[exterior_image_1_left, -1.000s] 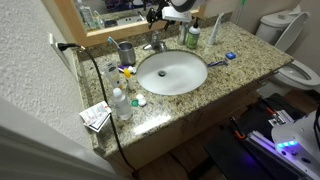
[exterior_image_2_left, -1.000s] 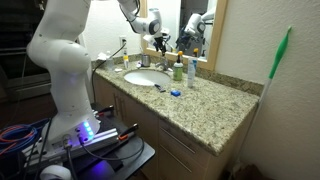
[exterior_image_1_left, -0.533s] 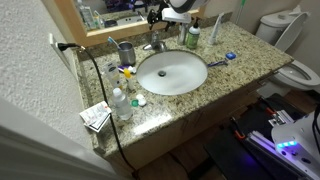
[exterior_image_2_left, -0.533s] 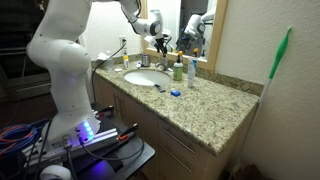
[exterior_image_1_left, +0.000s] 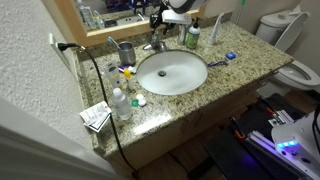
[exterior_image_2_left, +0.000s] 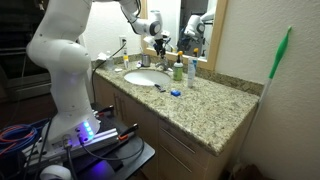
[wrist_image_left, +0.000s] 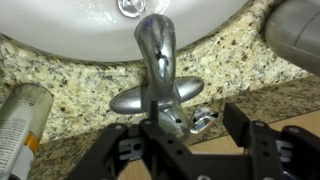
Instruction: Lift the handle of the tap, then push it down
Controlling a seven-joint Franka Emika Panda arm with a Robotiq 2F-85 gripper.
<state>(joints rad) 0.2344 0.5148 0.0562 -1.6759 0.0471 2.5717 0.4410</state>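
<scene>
The chrome tap [wrist_image_left: 155, 55] stands at the back of the white basin [wrist_image_left: 60, 30], its spout reaching over the bowl. The short silvery handle [wrist_image_left: 198, 120] shows behind the tap body, low in the wrist view. My gripper [wrist_image_left: 193, 120] is open and sits right over the handle, with one black finger [wrist_image_left: 150, 118] over the tap body and the other [wrist_image_left: 237, 115] apart on the far side. In both exterior views the gripper [exterior_image_1_left: 158, 24] [exterior_image_2_left: 160, 42] hangs just above the tap [exterior_image_1_left: 154, 45] [exterior_image_2_left: 160, 58] by the mirror.
A grey cup with a toothbrush stands on one side of the tap and a green bottle [exterior_image_1_left: 193, 38] on the other. A clear bottle [exterior_image_1_left: 120, 102], small items and a black cable [exterior_image_1_left: 92, 75] lie on the granite counter [exterior_image_1_left: 230, 80]. A toilet [exterior_image_1_left: 300, 70] is beside it.
</scene>
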